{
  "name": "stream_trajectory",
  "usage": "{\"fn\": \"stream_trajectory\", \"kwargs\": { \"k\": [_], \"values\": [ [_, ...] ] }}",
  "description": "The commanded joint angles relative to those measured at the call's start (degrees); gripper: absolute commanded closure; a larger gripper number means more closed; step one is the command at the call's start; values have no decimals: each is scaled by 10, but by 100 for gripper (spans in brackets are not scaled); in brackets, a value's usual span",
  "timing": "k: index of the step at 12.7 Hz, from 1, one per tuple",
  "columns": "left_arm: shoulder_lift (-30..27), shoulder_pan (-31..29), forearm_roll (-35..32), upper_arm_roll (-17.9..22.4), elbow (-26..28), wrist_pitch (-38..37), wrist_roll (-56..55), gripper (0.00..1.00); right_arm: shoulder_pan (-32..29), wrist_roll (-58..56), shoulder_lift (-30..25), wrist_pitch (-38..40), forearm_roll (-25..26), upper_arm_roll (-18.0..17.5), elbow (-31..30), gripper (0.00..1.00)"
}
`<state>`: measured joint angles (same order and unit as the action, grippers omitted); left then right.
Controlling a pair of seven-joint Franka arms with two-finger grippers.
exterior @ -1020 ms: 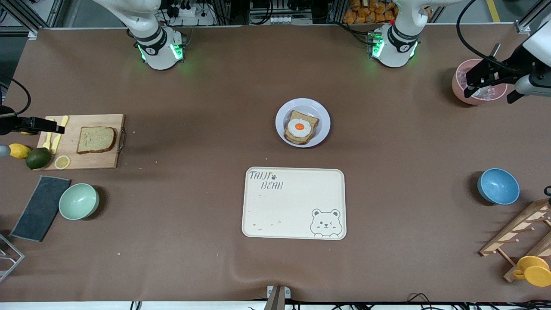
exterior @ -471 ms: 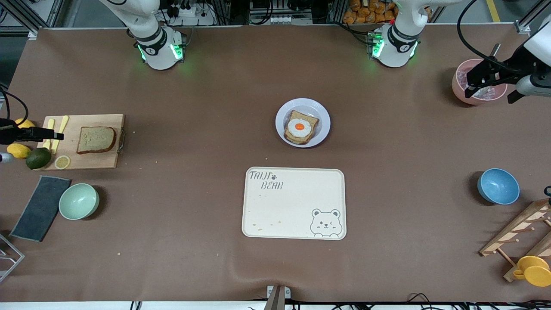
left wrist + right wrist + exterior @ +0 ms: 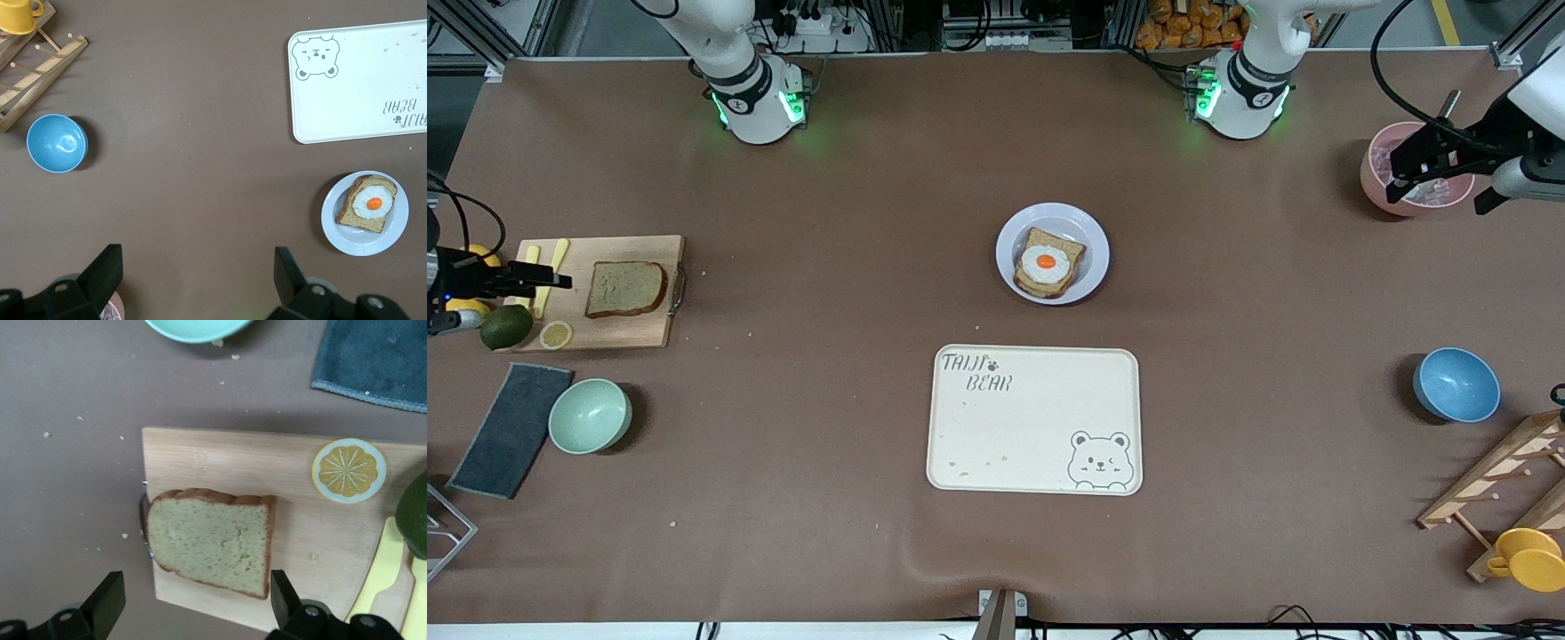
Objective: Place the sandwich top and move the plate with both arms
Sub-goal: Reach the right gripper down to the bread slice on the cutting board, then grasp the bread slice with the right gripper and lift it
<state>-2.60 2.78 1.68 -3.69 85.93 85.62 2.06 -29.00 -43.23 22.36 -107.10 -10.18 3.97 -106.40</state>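
The right pincer, wide open, hangs over the cutting board at the worktop's nine o'clock, ready to drop onto the sandwich top; the left pincer, also wide, waits by the pink bowl.

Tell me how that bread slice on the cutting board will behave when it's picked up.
The bread slice looks thin and porous, so probably light and bendy. Lying flat on the cutting board, it won't roll. Scattered crumbs suggest it may crumble under a hard pinch.

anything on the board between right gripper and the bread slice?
Front view: only the yellow utensils and bare cutting board lie between the open right gripper and the sandwich top.
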Motion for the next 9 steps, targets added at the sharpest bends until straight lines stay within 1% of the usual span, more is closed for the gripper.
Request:
{"fn": "stream_trajectory", "kwargs": {
  "k": [1,3,4,6,7,8,9],
  "values": [
    [-2,-5,9,-2,-2,4,0,0,-32,-58,44,-28,-33,-10,1,12],
    [-2,-5,10,-2,-2,4,0,0,-49,-71,67,-45,-43,-10,-9,16],
    [-2,-5,10,-3,-2,4,0,0,-50,-73,67,-59,-49,-10,-22,23],
    [-2,-5,10,-3,-2,4,0,0,-55,-108,70,-85,-51,-10,-37,26],
    [-2,-5,10,-3,-2,4,0,0,-58,-110,69,-94,-51,-11,-47,43],
    [-2,-5,10,-3,-2,4,0,0,-60,-111,68,-94,-55,-12,-50,66],
    [-2,-5,10,-3,-2,4,0,0,-59,-112,68,-94,-62,-12,-51,81]
  ]
}}
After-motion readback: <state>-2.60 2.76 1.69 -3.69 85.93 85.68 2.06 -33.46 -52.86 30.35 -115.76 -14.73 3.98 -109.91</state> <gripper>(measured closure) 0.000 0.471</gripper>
